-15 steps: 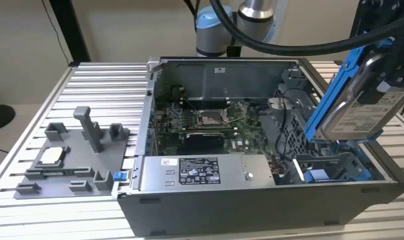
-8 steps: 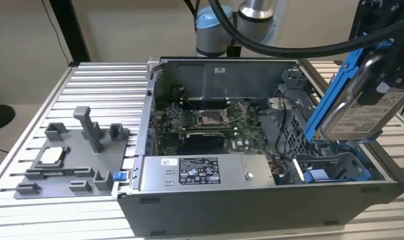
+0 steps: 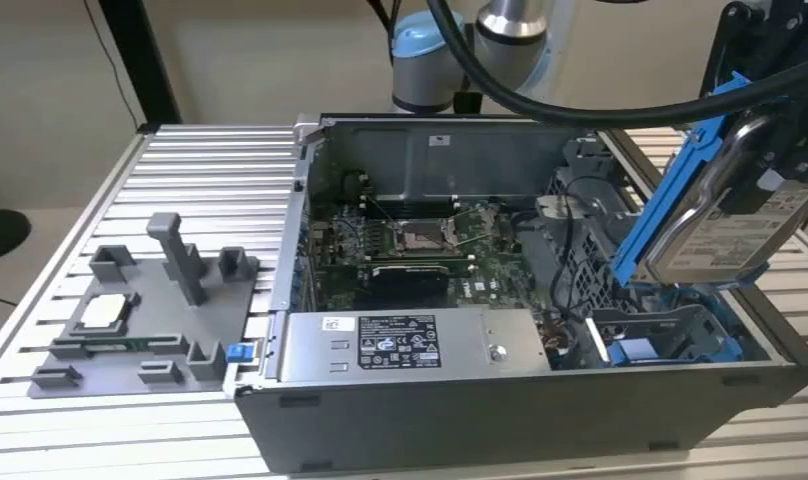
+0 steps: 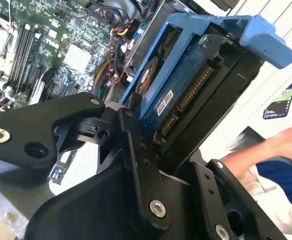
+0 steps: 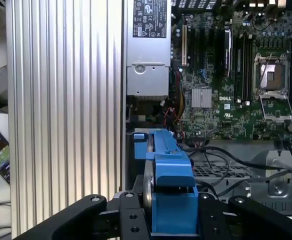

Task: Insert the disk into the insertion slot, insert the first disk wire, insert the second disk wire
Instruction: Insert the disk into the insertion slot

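End effector clamps disk above insertion slot.

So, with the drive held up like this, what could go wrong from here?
1. The disk hangs about upright in the gripper above the insertion slot; it could still jam against the slot's side rather than slide in.
2. Loose black cables lie beside the bay and might get pinched.

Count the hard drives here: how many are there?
1. The disk is held about upright by the gripper above the insertion slot, at the exterior view's right. Others may be hidden inside the computer case.
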Robot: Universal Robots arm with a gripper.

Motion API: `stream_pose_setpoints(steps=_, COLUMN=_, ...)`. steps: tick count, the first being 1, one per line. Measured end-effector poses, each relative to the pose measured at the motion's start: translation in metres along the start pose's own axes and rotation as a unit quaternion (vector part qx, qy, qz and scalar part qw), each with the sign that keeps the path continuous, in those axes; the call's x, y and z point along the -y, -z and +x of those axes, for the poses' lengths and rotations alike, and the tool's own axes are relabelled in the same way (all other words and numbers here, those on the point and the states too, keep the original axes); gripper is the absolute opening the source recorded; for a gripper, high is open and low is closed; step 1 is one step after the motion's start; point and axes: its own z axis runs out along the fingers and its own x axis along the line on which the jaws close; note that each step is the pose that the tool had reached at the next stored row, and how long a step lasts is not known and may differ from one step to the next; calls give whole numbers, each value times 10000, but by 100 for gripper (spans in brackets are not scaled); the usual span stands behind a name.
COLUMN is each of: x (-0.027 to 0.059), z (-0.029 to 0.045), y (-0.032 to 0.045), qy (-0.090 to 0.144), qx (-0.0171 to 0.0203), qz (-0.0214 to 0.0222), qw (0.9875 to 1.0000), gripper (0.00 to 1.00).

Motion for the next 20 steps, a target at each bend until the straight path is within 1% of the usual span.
stream_pose_setpoints(steps=3, x=26, z=-1, y=-21, qy=0, qx=-1, qz=0, qw=10000, gripper=0)
stream_pose_setpoints(steps=10, x=47, z=-1, y=-133, qy=0, qx=0, qz=3, qw=10000, gripper=0)
stream_pose_setpoints(steps=20, x=70, z=-2, y=-256, qy=0, qx=0, qz=6, qw=10000, gripper=0)
